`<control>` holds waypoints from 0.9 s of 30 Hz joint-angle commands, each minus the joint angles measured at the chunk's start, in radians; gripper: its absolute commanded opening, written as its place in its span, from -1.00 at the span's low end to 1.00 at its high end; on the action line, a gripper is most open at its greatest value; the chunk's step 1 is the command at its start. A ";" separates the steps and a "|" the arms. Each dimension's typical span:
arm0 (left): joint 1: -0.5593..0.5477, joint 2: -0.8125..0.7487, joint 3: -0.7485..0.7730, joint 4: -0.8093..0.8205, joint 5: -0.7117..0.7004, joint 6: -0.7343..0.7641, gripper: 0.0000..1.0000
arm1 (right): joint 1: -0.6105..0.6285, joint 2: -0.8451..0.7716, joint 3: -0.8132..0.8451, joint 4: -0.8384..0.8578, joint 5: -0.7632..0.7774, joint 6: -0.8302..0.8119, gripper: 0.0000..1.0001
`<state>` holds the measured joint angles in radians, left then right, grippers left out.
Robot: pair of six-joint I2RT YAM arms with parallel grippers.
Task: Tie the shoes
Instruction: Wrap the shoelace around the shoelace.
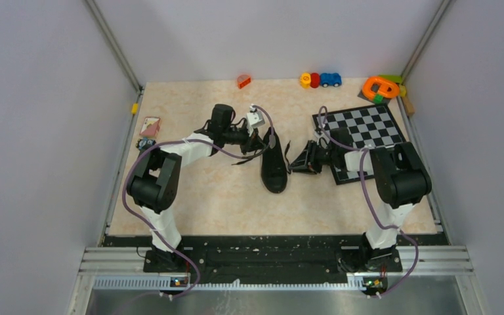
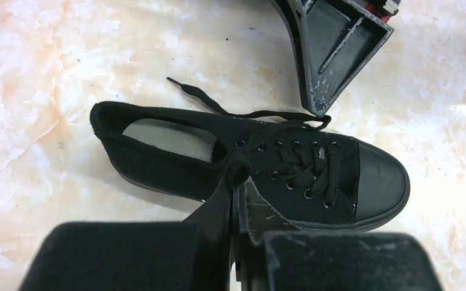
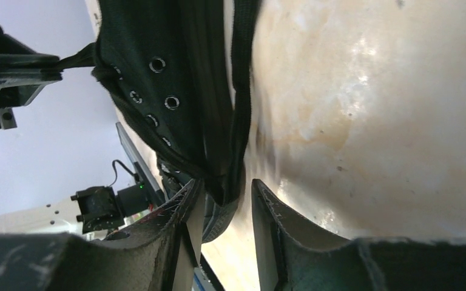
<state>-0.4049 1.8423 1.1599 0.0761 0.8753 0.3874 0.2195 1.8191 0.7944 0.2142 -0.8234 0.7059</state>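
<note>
left gripper (image 2: 238,235): closed on a thin black lace (image 2: 221,206), which you see drawn tight from the eyelets into its fingers
right gripper (image 3: 226,193): partly open, another strand of the lace lies between its tips; you cannot tell whether it is pinched
black canvas low-top sneaker (image 1: 274,167): flat on the beige marbled table (image 1: 223,197), between both grippers, toe toward the arm bases, near the black-and-white chessboard (image 1: 361,128)

Black sneaker (image 1: 274,164), checkered black-white board (image 1: 364,128), beige table (image 1: 223,197).
</note>
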 commanded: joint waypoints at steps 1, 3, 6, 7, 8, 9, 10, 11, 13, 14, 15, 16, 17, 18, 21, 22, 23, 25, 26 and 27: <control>-0.003 0.004 0.030 0.021 0.028 0.002 -1.00 | 0.000 0.006 0.052 -0.061 0.061 -0.049 -0.21; -0.003 0.004 0.030 0.021 0.027 0.004 -1.00 | 0.007 0.008 0.058 -0.085 0.069 -0.063 -0.17; -0.003 0.006 0.031 0.021 0.031 0.003 -1.00 | 0.013 0.013 0.040 -0.052 0.058 -0.034 -0.16; -0.003 0.006 0.032 0.021 0.030 0.004 -1.00 | 0.015 0.019 0.033 -0.031 0.048 -0.020 -0.16; -0.003 0.007 0.033 0.021 0.030 0.004 -1.00 | 0.018 0.024 0.030 -0.014 0.042 -0.007 -0.16; -0.003 0.007 0.033 0.021 0.031 0.005 -1.00 | 0.021 0.029 0.029 -0.013 0.040 0.000 -0.16; -0.003 0.008 0.033 0.020 0.031 0.006 -1.00 | 0.024 0.035 0.031 -0.018 0.042 0.005 -0.16; -0.003 0.007 0.036 0.018 0.031 0.009 -1.00 | 0.027 0.040 0.031 -0.013 0.041 0.019 -0.16; -0.003 0.006 0.036 0.013 0.026 0.015 -1.00 | 0.031 0.043 0.008 0.047 0.026 0.070 -0.20; -0.003 0.006 0.035 0.012 0.025 0.016 -1.00 | 0.032 0.044 -0.003 0.072 0.020 0.091 -0.23; -0.003 0.006 0.036 0.011 0.025 0.019 -1.00 | 0.034 0.047 -0.009 0.089 0.013 0.105 -0.26; -0.003 0.006 0.037 0.010 0.025 0.020 -1.00 | 0.036 0.048 -0.012 0.100 0.008 0.114 -0.31; -0.002 0.005 0.038 0.009 0.025 0.020 -1.00 | 0.036 0.046 -0.019 0.110 0.002 0.124 -0.37; -0.003 0.005 0.036 0.008 0.025 0.021 -1.00 | 0.035 0.045 -0.026 0.127 -0.007 0.140 -0.39; -0.003 0.003 0.036 0.005 0.024 0.022 -1.00 | 0.036 0.027 -0.059 0.178 -0.032 0.216 -0.48; -0.003 0.002 0.035 0.003 0.024 0.024 -1.00 | 0.036 0.016 -0.069 0.180 -0.036 0.234 -0.51; -0.003 0.001 0.034 0.001 0.023 0.026 -1.00 | 0.036 0.001 -0.084 0.189 -0.039 0.256 -0.56; -0.003 -0.001 0.033 0.001 0.021 0.026 -1.00 | 0.036 -0.031 -0.114 0.232 -0.048 0.308 -0.81; -0.003 -0.002 0.034 0.001 0.021 0.026 -1.00 | 0.037 -0.042 -0.122 0.253 -0.054 0.328 -0.94; -0.003 -0.002 0.035 0.001 0.021 0.026 -1.00 | 0.037 -0.054 -0.124 0.258 -0.055 0.339 -1.00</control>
<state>-0.4049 1.8423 1.1625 0.0738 0.8745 0.3962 0.2459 1.8435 0.6975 0.3691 -0.8371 0.9428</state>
